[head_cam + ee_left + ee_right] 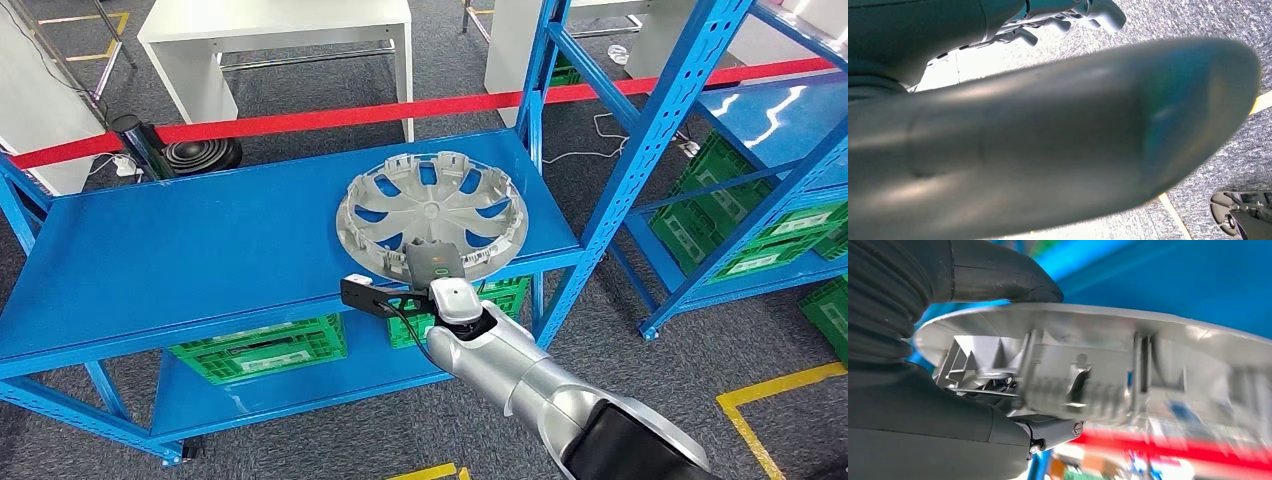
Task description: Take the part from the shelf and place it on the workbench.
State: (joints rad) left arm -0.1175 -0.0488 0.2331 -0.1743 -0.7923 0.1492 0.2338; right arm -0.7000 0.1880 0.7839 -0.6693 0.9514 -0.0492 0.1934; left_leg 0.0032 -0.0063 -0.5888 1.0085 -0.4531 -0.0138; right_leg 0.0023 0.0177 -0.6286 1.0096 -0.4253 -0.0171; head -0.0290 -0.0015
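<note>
Silver hubcap [432, 213] being lifted off the blue shelf [200, 250], at its right end near the front edge, inner side up, ribs and clips showing. Right hand [433, 265] at the hubcap's near rim, clamped on it: in the right wrist view, thumb [998, 275] pressed on one face of the rim [1108, 320], the rest of the hand [923, 435] on the other face, with the plastic clips between them. Silver right arm [520, 375] reaching in from below right. Left hand [1073, 12] seen large and blurred in the left wrist view, fingers open, above grey carpet; cannot tell if holding anything. Green crates [262, 348] on the lower shelf level. Red tape [330, 118] stretched behind the shelf, white table [275, 30] beyond. Second blue rack [740, 160] to the right, more green crates [740, 215] beneath it.
</note>
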